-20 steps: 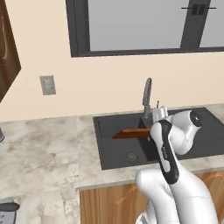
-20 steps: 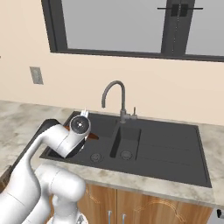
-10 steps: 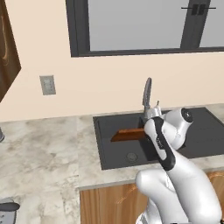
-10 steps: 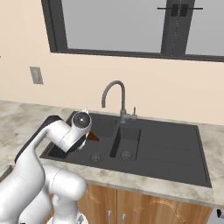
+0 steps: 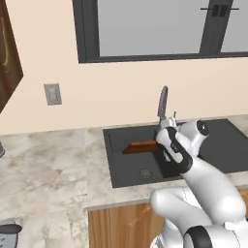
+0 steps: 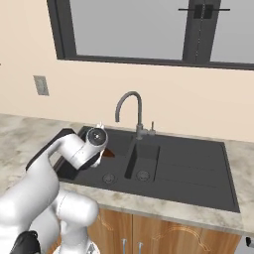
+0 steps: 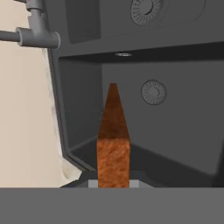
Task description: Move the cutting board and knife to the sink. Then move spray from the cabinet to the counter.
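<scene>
A simulated kitchen is shown, with a dark grey sink (image 6: pixel 163 166) set into a marbled counter (image 5: pixel 53 164) below a large window. The white arm is bent low over the left basin of the sink. In the hand view, the cutting board (image 7: pixel 113 144) is seen edge-on, a reddish-brown wooden slab running away from the camera into the basin, and the gripper (image 7: pixel 113 183) is pressed together on its near end, the fingertips mostly hidden at the bottom of the frame. The board appears to be held tilted, its far end pointing toward the basin floor near a round drain (image 7: pixel 153 92).

From the left base view, the board (image 5: pixel 139 146) is seen as a brown strip inside the basin, partly hidden by the wrist. The knife cannot be made out in any view.

A likely risk is judged to be the release: if the jaws are parted while the board is tilted, it could drop and knock the basin wall or the divider. The faucet (image 6: pixel 130 110) stands close to the arm, so a careless lift could clip it.

The hand view gives the pinch and the drain beneath; the right base view gives the second basin and the faucet's full curve, while the left base view adds a wall outlet (image 5: pixel 52 94) and the bare stretch of counter to the left.
</scene>
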Controlling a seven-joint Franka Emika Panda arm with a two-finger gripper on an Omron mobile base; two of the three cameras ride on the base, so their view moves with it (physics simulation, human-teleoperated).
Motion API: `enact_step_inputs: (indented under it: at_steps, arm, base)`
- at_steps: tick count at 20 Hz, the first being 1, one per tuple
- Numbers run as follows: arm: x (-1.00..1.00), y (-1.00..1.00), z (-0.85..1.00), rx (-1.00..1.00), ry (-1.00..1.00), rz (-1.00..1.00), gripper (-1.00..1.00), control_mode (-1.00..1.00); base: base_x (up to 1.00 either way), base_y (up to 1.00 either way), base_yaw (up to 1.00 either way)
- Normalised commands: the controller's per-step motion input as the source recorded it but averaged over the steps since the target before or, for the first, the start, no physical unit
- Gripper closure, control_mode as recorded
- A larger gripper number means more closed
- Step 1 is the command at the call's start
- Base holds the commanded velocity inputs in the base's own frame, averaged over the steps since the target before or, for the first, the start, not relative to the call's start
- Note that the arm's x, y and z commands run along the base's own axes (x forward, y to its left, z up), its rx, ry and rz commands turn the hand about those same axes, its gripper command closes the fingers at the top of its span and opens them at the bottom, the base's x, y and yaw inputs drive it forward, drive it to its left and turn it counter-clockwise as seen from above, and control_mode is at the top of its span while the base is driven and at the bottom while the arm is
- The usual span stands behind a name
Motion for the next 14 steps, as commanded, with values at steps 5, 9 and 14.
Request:
enact_step_inputs:
  at_steps: [5, 9, 14]
  arm:
    - [0.22, 0.08, -0.55, -0.01, -0.13, -0.04, 1.0, -1.0]
    - [0.26, 0.14, -0.54, -0.05, -0.05, -0.05, 1.0, -1.0]
    - [0.25, 0.17, -0.53, -0.12, 0.0, -0.03, 1.0, -1.0]
  base:
    - [0.0, 0.0, 0.0]
    - [0.0, 0.0, 0.0]
    - [0.0, 0.0, 0.0]
